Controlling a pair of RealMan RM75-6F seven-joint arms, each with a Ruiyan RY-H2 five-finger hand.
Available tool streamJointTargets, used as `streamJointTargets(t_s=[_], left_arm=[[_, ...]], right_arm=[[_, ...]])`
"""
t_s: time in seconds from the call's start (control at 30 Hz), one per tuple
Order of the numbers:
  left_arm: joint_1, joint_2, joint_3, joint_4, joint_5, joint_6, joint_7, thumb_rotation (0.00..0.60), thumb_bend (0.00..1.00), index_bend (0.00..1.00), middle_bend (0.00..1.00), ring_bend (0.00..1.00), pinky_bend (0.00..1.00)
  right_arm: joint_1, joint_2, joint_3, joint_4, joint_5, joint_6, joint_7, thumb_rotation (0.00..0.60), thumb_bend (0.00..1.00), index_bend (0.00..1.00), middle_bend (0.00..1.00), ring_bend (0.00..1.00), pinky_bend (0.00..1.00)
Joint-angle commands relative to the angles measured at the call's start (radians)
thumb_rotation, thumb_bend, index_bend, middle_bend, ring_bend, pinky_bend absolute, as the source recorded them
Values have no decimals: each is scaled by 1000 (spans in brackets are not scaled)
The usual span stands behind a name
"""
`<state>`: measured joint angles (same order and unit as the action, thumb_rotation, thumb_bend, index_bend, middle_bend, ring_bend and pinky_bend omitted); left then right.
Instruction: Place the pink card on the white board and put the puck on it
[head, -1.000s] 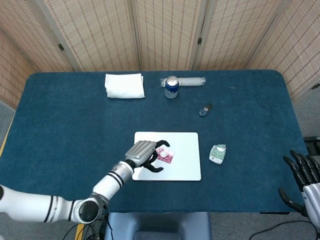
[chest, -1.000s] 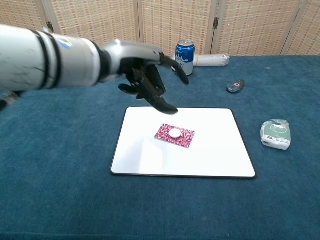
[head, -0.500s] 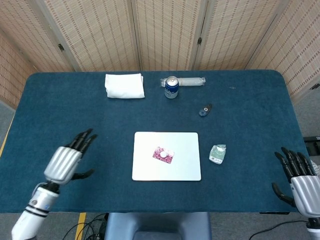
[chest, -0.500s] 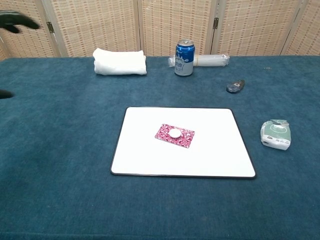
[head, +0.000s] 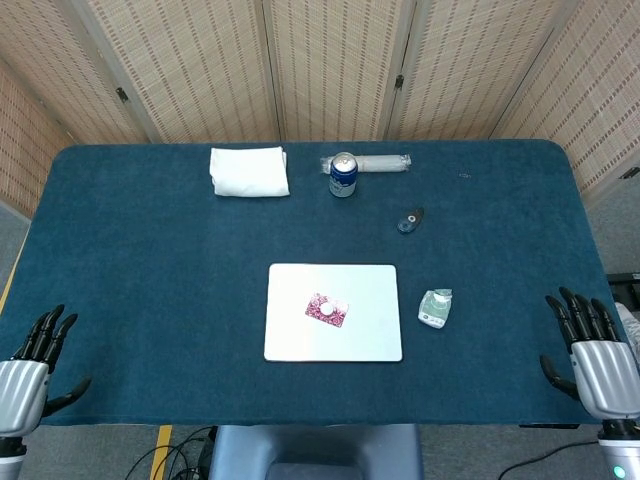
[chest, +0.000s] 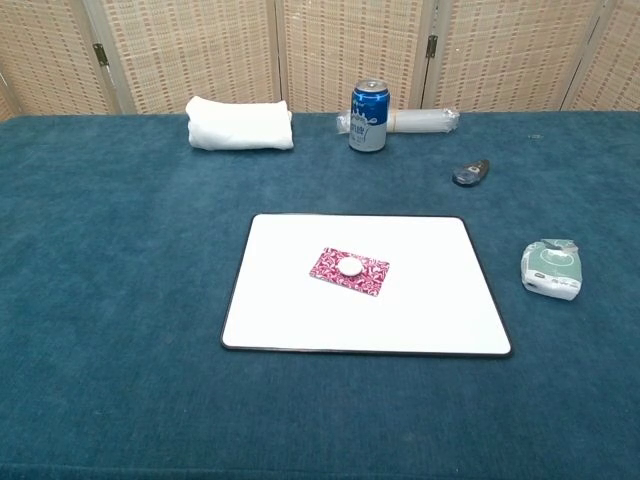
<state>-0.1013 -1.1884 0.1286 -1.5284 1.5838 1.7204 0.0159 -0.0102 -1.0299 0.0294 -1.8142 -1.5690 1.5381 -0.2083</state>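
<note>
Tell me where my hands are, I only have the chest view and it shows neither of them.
Observer: The left hand sits off the table's near left corner, fingers spread, holding nothing.
Operator: And the right?
Observer: The right hand is off the near right corner, open and empty too.
Operator: Anything close to either hand?
Observer: No. The small green and white packet is the nearest thing to the right hand, and bare blue table lies between them.
</note>
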Motion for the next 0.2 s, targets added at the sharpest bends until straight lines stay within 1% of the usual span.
streamJointTargets(t_s=[0.03, 0.2], left_arm=[[14, -2, -7, 4, 13, -4, 11, 600, 246, 0, 0, 49, 409], [19, 5, -11, -7, 33, -24, -4, 600, 246, 0, 0, 49, 409]], right_arm=[[-12, -1, -10, -7, -24, 21, -10, 600, 278, 20, 0, 0, 0], [-25, -5, -16, -9, -45, 49, -14, 600, 278, 20, 0, 0, 0]])
